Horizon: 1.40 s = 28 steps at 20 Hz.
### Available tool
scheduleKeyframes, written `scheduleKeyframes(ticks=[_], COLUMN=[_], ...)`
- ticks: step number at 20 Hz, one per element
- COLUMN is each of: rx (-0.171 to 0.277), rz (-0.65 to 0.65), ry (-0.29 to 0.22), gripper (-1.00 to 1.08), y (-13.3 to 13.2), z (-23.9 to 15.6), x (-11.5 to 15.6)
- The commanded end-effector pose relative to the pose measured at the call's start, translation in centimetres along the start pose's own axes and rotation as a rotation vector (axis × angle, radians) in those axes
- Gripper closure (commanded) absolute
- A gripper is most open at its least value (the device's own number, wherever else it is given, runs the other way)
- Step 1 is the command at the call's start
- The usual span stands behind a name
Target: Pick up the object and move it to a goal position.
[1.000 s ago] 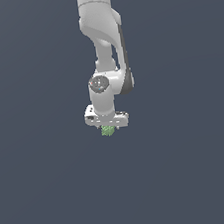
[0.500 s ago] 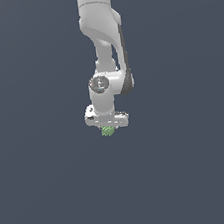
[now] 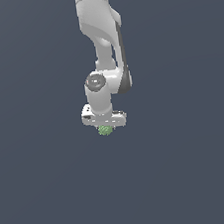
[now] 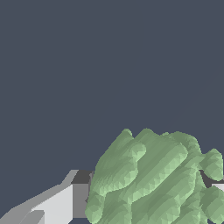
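Background: plain dark slate-blue, no table visible.
Pincer: white two-fingered pincer (image 3: 105, 127), closed around blob.
Object: small light-green bumpy blob (image 3: 105, 130), probably light, rigid; bumps aid grip across middle.

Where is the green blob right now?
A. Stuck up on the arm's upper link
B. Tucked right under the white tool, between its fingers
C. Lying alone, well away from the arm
B: the green blob sits directly beneath the tool, and the wrist view shows it against a finger.
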<state>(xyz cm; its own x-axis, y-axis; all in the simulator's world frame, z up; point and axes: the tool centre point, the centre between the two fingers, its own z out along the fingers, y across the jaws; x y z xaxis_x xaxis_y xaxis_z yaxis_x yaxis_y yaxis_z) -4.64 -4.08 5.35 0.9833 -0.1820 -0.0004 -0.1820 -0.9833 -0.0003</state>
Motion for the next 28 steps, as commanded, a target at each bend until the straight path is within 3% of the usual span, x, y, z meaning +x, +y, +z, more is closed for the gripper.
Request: scheduleKeyframes(ticks=[1, 19, 28], rx=[0.0, 0.0, 0.0], rz=[0.001, 0.001, 0.001], ry=[0.001, 0.001, 0.001], gripper=[1.08, 1.08, 1.08], y=[0.9, 12.5, 15.9], z=[-1.1, -14.7, -18.8], x=[0.4, 6.2, 8.2])
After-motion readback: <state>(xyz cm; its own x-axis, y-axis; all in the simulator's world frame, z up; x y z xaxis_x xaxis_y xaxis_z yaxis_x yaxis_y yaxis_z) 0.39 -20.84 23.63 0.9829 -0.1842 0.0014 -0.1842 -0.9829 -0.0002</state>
